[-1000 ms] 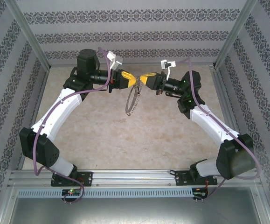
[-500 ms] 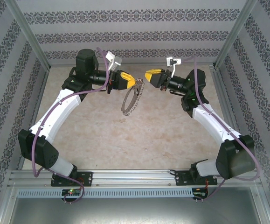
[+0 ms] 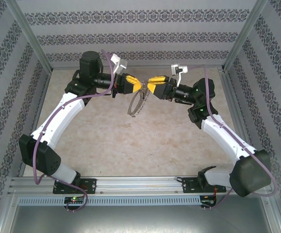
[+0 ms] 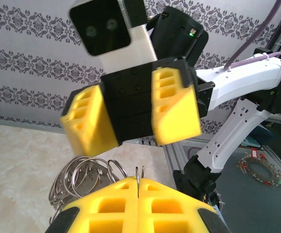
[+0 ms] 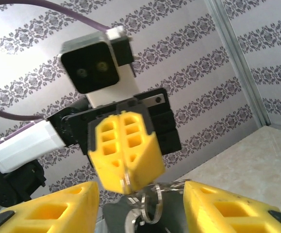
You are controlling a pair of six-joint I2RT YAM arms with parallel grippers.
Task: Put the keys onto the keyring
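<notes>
L fingers (image 3: 134,85) grip keyring (image 3: 140,108) — R fingers (image 3: 158,80) (spread) opposite.

Above the far middle of the table (image 3: 145,145), the left gripper (image 3: 140,87) reaches in from the left and the right gripper (image 3: 151,83) from the right, their tips facing and near each other. The keyring (image 3: 136,103) hangs below the left gripper, its top pinched in the seam of the pressed-together tips. The right gripper's parted fingers (image 4: 176,107) stand just beyond that seam, one to each side.
</notes>
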